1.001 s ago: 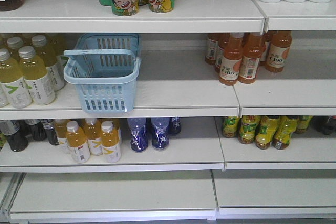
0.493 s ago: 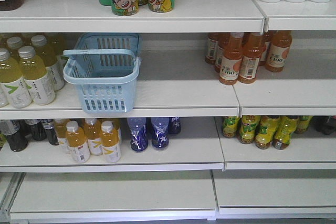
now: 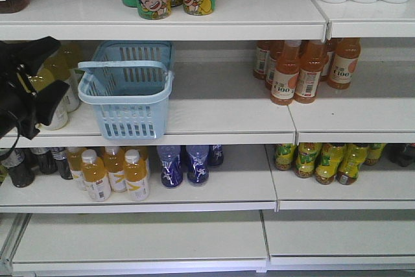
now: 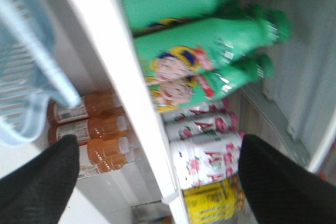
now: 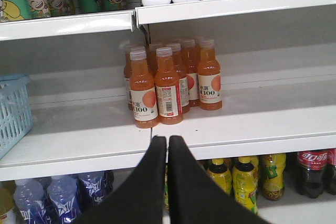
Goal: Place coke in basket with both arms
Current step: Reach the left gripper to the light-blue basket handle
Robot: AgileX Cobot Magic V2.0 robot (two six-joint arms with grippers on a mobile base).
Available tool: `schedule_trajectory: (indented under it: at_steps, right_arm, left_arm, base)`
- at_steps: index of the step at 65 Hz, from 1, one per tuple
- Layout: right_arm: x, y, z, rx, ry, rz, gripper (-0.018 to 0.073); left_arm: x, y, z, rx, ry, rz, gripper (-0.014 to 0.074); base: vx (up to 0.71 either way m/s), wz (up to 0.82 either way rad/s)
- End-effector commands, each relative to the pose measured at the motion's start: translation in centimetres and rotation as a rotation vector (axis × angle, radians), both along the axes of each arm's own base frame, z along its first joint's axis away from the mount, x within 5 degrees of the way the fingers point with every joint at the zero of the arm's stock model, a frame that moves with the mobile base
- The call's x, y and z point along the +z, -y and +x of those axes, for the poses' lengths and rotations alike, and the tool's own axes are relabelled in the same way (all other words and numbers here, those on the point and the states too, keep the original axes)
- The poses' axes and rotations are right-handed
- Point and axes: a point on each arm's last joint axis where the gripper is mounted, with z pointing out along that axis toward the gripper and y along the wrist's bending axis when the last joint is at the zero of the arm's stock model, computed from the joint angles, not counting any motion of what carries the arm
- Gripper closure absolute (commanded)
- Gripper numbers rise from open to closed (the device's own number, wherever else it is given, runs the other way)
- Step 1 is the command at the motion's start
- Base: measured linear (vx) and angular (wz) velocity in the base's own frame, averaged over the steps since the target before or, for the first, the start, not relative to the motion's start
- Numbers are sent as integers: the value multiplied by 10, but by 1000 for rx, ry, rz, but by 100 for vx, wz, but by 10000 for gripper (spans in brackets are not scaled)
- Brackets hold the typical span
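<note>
In my left wrist view, the left gripper (image 4: 160, 148) has its two black fingers (image 4: 37, 182) spread wide apart at the lower corners of the frame, with nothing held between them; past them a white shelf edge (image 4: 121, 77) runs top to bottom; green bottles (image 4: 210, 56) with a cartoon face lie blurred in the upper right, and the light blue basket (image 4: 26, 51) fills the upper left.

In my right wrist view, the right gripper (image 5: 167, 142) sits at bottom centre, its fingers pressed together and holding nothing; just above the tips a cluster of orange drink bottles (image 5: 157, 87) stands on the middle shelf (image 5: 252, 124); the dark coke bottles (image 5: 310, 174) with red labels stand on the shelf below, at the lower right of the frame, well apart from the tips.

In the front view, the left arm (image 3: 29, 95) reaches in from the left edge, covering some yellow bottles (image 3: 70, 92); it is near the basket (image 3: 130, 121) but not touching it; the basket stands upright on the middle shelf, left of centre, its handle swung toward the front.
</note>
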Motion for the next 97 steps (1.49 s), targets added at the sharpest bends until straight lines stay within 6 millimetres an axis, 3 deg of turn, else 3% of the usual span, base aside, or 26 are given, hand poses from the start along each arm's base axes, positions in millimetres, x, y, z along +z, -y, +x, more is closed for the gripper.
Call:
schedule_trajectory:
  at_steps: [1,15,27,50,77,88,97]
  right_arm:
    - [4,0,-1,3,72,-16,564]
    - [4,0,-1,3,72,-16,564]
    - [4,0,-1,3,72,-16,564]
    - [4,0,-1,3,72,-16,564]
    - [4,0,-1,3,72,-16,564]
    - [4,0,-1,3,72,-16,564]
    - [4,0,-1,3,72,-16,564]
  left_arm:
    - [5,-2,15,3,94,-154,-23]
    - [-20,2,62,-36,86,-163,19]
    - [-27,8,96,-51,94,-160,22]
    - [-41,14,140,-40,40,-174,22]
    - [-43,14,165,-43,43,-204,36]
    - [-47,15,166,-46,33,-196,122]
    - [-52,15,168,-43,18,-195,267]
  base:
    - [0,0]
    - [0,0]
    - [0,0]
    - [0,0]
    - [0,0]
    - [0,0]
    - [0,0]
